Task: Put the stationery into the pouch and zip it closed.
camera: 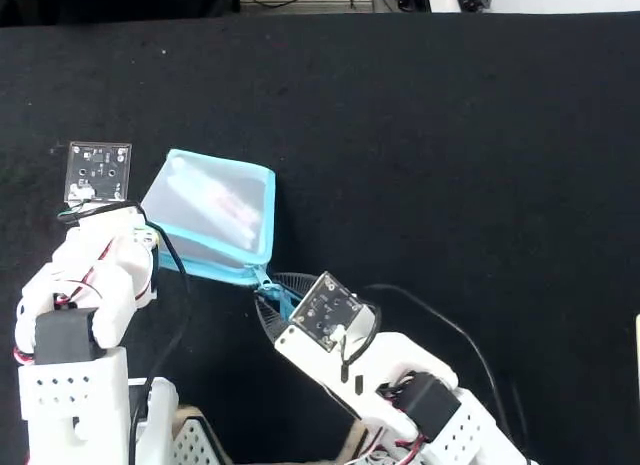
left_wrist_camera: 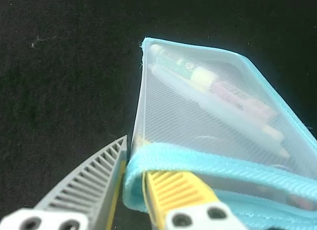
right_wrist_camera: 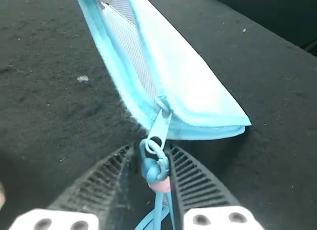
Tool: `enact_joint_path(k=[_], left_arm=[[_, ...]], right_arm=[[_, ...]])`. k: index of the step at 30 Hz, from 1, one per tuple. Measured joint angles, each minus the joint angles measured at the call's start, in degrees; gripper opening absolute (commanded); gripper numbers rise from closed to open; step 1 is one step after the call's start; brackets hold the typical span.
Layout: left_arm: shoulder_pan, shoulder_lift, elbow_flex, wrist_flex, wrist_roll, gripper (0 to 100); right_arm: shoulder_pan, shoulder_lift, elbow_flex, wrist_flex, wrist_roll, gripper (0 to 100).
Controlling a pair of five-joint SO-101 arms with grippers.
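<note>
A translucent pouch (camera: 215, 213) with light-blue trim lies tilted at the table's left middle. Pens and other stationery (left_wrist_camera: 218, 94) show through its mesh side. The zipper slider (right_wrist_camera: 161, 122) sits at the pouch's corner end, with a blue cord pull (right_wrist_camera: 154, 163) hanging from it. My right gripper (right_wrist_camera: 158, 173) is slightly open around that cord pull, just off the pouch's near corner (camera: 268, 277). My left gripper (left_wrist_camera: 133, 183) is shut on the pouch's blue edge (left_wrist_camera: 198, 165) at the opposite corner, one finger (left_wrist_camera: 173, 190) yellow, the other grey.
The black cloth table (camera: 450, 145) stretches open to the right and far side. A black cable (camera: 450, 325) runs from the right arm across the cloth. The left arm's body (camera: 80, 295) stands by the near left edge.
</note>
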Motion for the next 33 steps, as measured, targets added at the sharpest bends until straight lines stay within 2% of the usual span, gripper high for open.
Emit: enact_joint_path(k=[4, 7, 12, 15, 28, 33], left_arm=[[0.0, 0.0, 0.0, 0.0, 0.0, 3], [0.0, 0.0, 0.0, 0.0, 0.0, 3], [0.0, 0.0, 0.0, 0.0, 0.0, 3], [0.0, 0.0, 0.0, 0.0, 0.0, 3], [0.09, 0.0, 0.0, 0.0, 0.0, 3], [0.18, 0.0, 0.0, 0.0, 0.0, 3]], right_arm=[[0.0, 0.0, 0.0, 0.0, 0.0, 8.1], [0.0, 0.0, 0.0, 0.0, 0.0, 0.5], [3.34, 0.0, -1.32, 0.44, 5.63, 1.1], [5.63, 0.0, -4.13, 2.29, 6.24, 1.1], [5.54, 0.0, -6.07, 4.84, 11.08, 1.1], [5.54, 1.41, -11.16, 4.84, 11.6, 1.1]])
